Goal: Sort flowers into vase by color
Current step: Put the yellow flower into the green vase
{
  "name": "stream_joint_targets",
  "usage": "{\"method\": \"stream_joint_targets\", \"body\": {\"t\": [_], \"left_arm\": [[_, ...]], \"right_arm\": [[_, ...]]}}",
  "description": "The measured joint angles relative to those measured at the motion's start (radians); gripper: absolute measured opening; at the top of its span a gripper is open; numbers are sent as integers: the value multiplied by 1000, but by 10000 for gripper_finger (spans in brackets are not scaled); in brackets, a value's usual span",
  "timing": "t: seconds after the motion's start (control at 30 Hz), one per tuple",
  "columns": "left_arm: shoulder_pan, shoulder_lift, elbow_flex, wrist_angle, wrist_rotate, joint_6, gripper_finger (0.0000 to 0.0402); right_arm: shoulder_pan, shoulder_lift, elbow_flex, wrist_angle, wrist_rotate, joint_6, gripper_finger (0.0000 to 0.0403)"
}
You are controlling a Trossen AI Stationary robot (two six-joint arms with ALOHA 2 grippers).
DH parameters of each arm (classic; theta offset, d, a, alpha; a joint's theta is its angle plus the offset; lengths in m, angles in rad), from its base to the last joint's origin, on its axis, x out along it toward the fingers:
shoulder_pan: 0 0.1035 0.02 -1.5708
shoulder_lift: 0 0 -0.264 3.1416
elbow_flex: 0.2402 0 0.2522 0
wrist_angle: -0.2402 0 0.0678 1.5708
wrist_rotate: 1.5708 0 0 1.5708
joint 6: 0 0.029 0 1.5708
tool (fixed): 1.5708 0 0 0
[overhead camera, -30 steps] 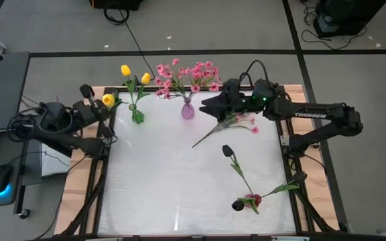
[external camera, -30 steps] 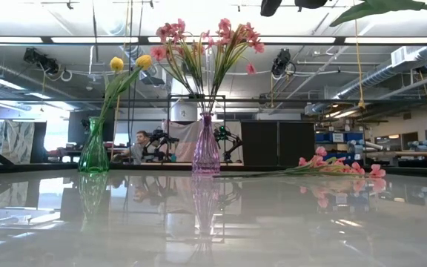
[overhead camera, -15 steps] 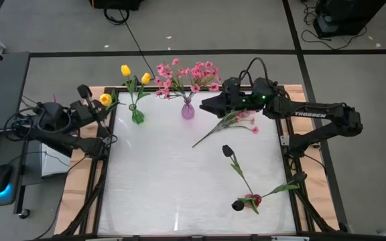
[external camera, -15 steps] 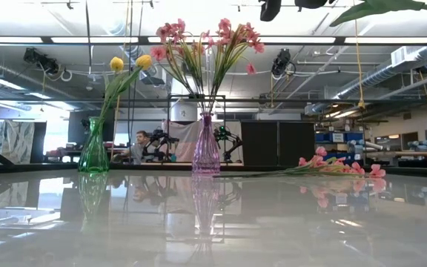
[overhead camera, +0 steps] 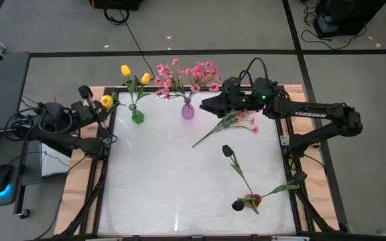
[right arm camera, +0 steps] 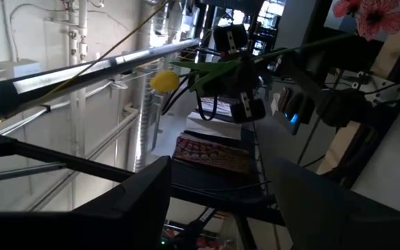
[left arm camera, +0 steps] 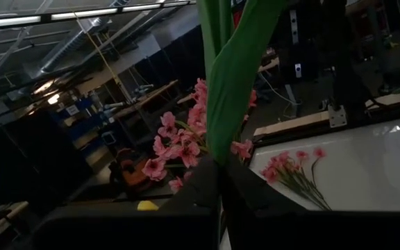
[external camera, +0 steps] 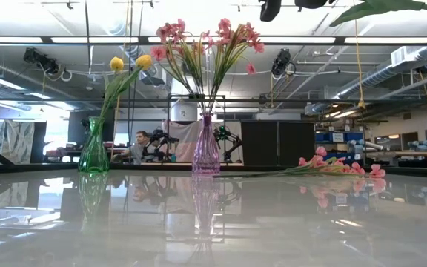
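A green vase [overhead camera: 137,116] at the far side holds two yellow tulips [overhead camera: 125,69]. Beside it, a purple vase [overhead camera: 187,110] holds pink sprays [overhead camera: 196,72]. Another pink spray [overhead camera: 236,119] lies flat on the table. My right gripper [overhead camera: 208,105] hangs open above the table, touching nothing. Three dark tulips [overhead camera: 228,150] stand in a red vase on the near right part of the table. My left gripper [overhead camera: 99,104] stands over the table's far left corner, shut on a third yellow tulip [overhead camera: 106,100]. My left gripper pinches the yellow tulip by its green stem and leaf [left arm camera: 217,149] between its two shut fingers [left arm camera: 252,201]. The stem runs on past the fingers. The bloom [right arm camera: 164,81] sticks out on one side of them. The flower is lifted clear of the table.
The white table top [overhead camera: 179,194] has wooden side rails [overhead camera: 89,174]. A desk with a mouse [overhead camera: 3,177] stands off the left edge. A person [external camera: 138,142] sits far behind the table in the low view.
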Motion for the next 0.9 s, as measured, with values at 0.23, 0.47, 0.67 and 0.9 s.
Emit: {"method": "stream_joint_targets", "body": {"t": [0.23, 0.47, 0.67, 0.9], "left_arm": [[0, 0, 0, -40, 7, 15, 11], [0, -9, 0, -67, 20, 26, 11], [0, -49, -12, -128, 26, 19, 11], [0, -156, -167, -10, 26, 28, 11]], "right_arm": [[0, 0, 0, 0, 0, 0, 254], [0, 0, 0, 0, 0, 0, 254], [0, 0, 0, 0, 0, 0, 254], [0, 0, 0, -1, 0, 0, 254]]}}
